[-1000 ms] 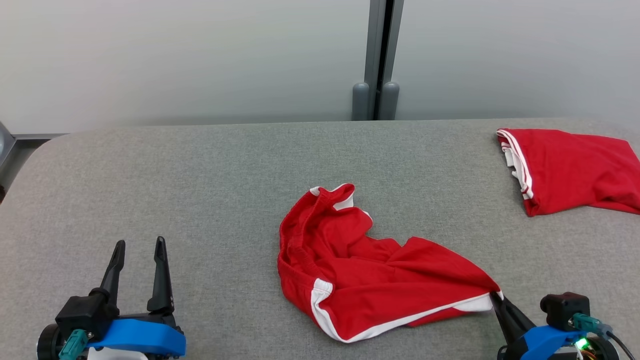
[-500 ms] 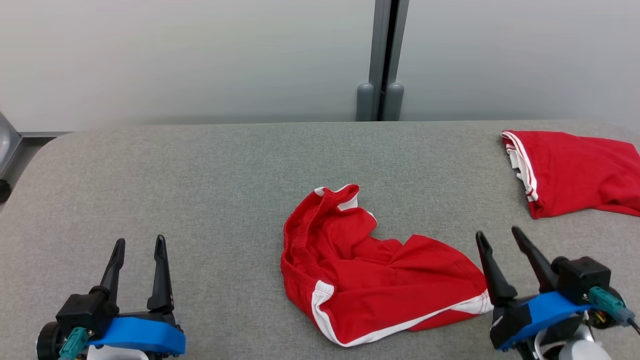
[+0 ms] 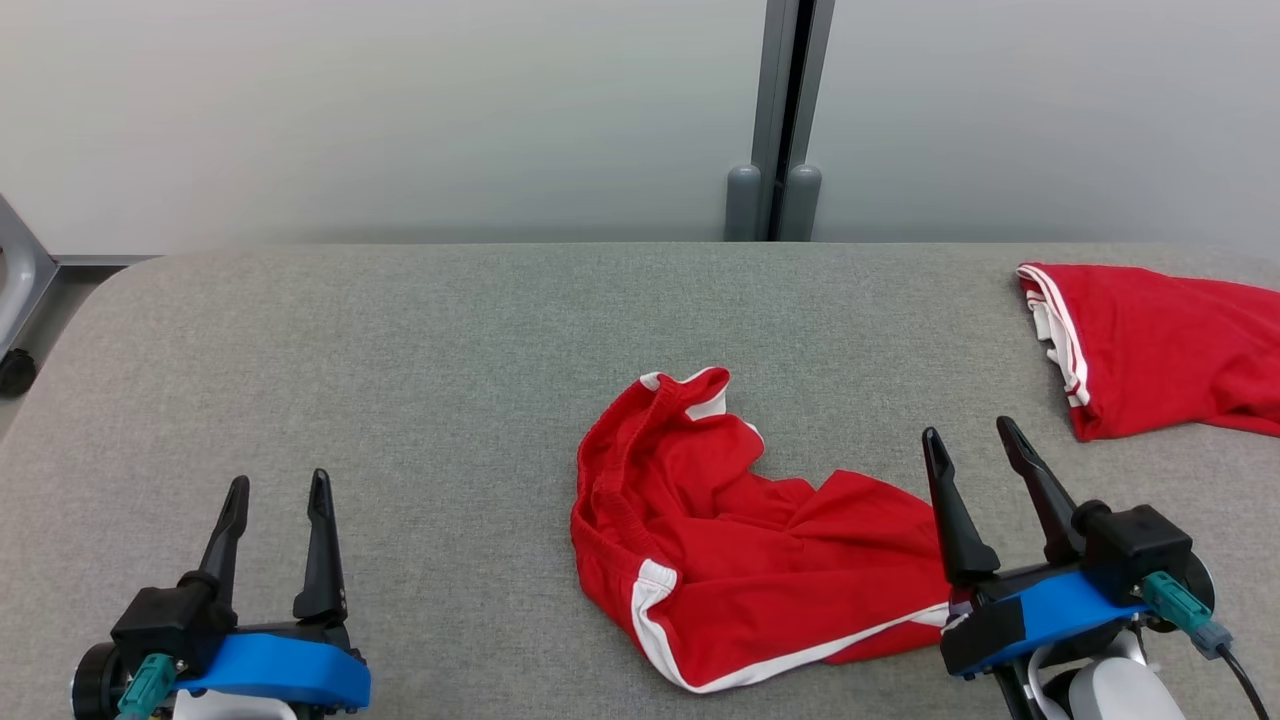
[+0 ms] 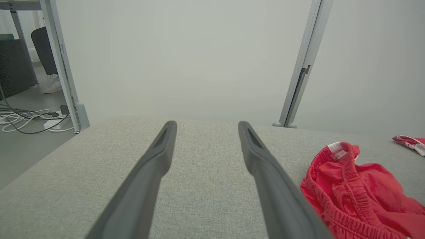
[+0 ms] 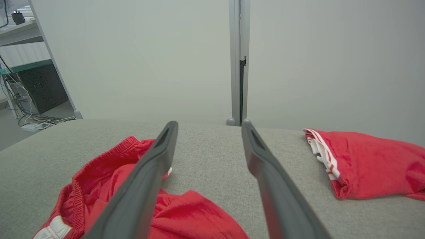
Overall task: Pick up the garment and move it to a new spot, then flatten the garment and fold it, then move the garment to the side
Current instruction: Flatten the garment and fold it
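Worktop (image 3: pixel 400 350): grey woven fabric, rounded corners. Garment (image 3: pixel 740 560): crumpled red shorts with white trim, lying just left of the right gripper (image 3: pixel 968 432). Its long axis runs from the elastic waistband, pointing far-left, to the hem beside the gripper base. Folded red garment (image 3: pixel 1170 340): far-right of it. Right gripper and left gripper (image 3: pixel 279 482): jaws wide, holding nothing.

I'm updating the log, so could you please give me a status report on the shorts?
Left gripper, right gripper open, empty. Red shorts crumpled, not yet flattened. Second red garment far right, clear.

On the table (image 3: pixel 400 350) the shorts (image 3: pixel 740 560) lie at centre, just left of the right gripper (image 3: pixel 967 426); 1 folded garment (image 3: pixel 1160 340) lies behind, far right.
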Available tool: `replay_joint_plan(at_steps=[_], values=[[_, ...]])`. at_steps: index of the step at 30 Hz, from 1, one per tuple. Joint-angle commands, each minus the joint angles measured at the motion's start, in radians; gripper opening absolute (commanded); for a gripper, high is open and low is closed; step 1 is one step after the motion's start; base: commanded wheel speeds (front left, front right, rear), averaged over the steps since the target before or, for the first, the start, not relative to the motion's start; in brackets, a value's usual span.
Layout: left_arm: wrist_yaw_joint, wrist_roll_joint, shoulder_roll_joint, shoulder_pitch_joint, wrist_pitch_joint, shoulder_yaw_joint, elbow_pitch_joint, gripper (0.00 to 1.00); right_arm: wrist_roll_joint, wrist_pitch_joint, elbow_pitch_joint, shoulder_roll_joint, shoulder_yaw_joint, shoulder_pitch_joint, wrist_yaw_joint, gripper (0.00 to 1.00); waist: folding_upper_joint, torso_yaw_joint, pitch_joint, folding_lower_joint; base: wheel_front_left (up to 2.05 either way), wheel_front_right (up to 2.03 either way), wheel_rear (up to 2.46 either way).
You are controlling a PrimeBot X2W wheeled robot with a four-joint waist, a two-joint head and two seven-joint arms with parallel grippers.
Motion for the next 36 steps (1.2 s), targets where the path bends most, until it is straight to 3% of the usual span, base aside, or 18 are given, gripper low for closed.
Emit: replay_joint_plan(at_steps=[1,6,15,27,36], values=[[-0.003,0.005,0.006,-0.007,-0.004,-0.005,0.000,1.00,-0.006,-0.009,0.010,0.003,0.001,-0.016,0.000,1.00,0.0000,-0.001,0.000,-0.0001,0.00,0.00,0.00],[-0.003,0.018,0.009,-0.030,-0.004,-0.054,0.005,1.00,-0.010,-0.018,0.042,0.005,-0.016,-0.025,0.000,1.00,0.0000,-0.007,-0.005,-0.0001,0.00,0.00,0.00],[-0.003,0.000,0.070,-0.172,0.046,-0.346,0.026,1.00,0.002,-0.024,0.067,0.005,-0.011,-0.028,0.000,1.00,0.0000,-0.036,-0.011,-0.0001,0.00,0.00,0.00],[-0.003,-0.136,0.138,-0.357,0.176,-0.723,0.052,1.00,0.006,-0.016,0.084,0.005,-0.004,-0.038,0.000,1.00,0.0000,-0.092,0.010,-0.0001,0.00,0.00,0.00],[-0.002,-0.245,0.185,-0.407,0.227,-0.895,0.162,1.00,0.010,-0.012,0.091,0.005,-0.008,-0.051,0.000,1.00,0.0000,-0.119,0.034,-0.0001,0.00,0.00,0.00]])
